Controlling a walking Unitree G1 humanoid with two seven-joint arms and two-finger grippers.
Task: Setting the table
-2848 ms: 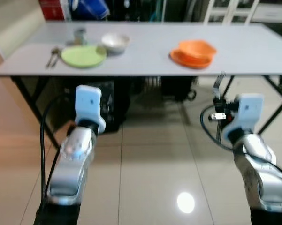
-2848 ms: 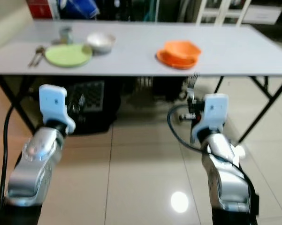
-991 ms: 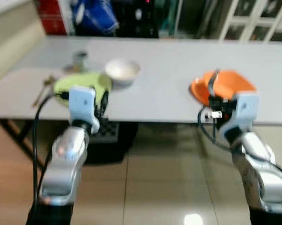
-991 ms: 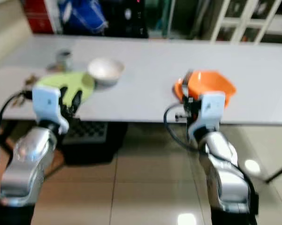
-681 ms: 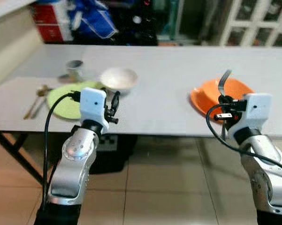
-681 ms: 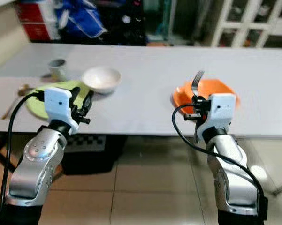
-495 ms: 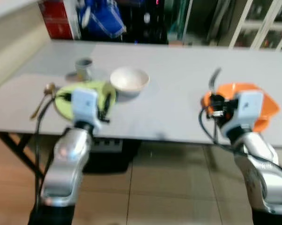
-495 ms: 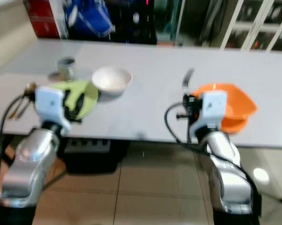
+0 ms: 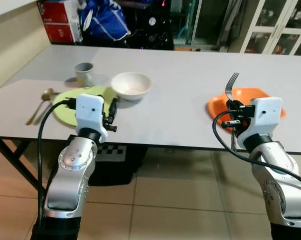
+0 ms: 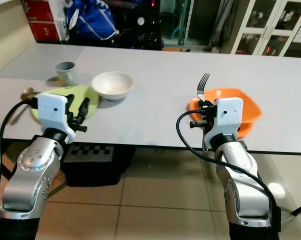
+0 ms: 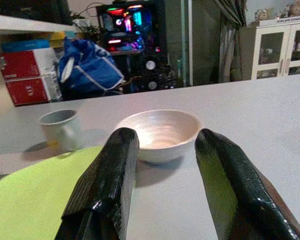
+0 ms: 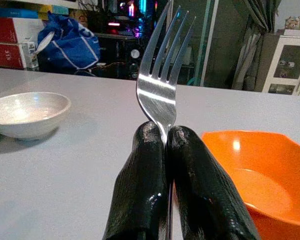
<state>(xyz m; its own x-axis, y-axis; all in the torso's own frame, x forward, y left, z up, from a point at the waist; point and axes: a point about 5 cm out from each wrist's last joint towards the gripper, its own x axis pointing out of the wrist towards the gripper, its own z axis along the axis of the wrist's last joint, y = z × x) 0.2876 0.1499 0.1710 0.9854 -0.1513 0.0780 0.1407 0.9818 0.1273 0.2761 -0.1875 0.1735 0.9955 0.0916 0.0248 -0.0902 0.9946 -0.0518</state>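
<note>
Our right gripper [image 12: 164,145] stays clamped on silver metal fork [image 12: 161,75], tines up, at near edge of long grey table [image 9: 180,115], just beside orange angular bowl [image 9: 250,97]. Our left gripper [image 11: 162,165] hovers with fingers apart over near edge, by round lime-green plate [image 9: 82,97] and white round bowl [image 9: 131,84]. Since half second ago view sharper, table shifted slightly; things unmoved.

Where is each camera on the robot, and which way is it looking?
Left and right eye views: on the head, looking forward and down at the table; both silver arms show.
Left wrist view: along the open left pincer toward the white bowl, cup and green plate.
Right wrist view: along the right pincer shut on a fork, beside the orange bowl.
All views share the white bowl.
</note>
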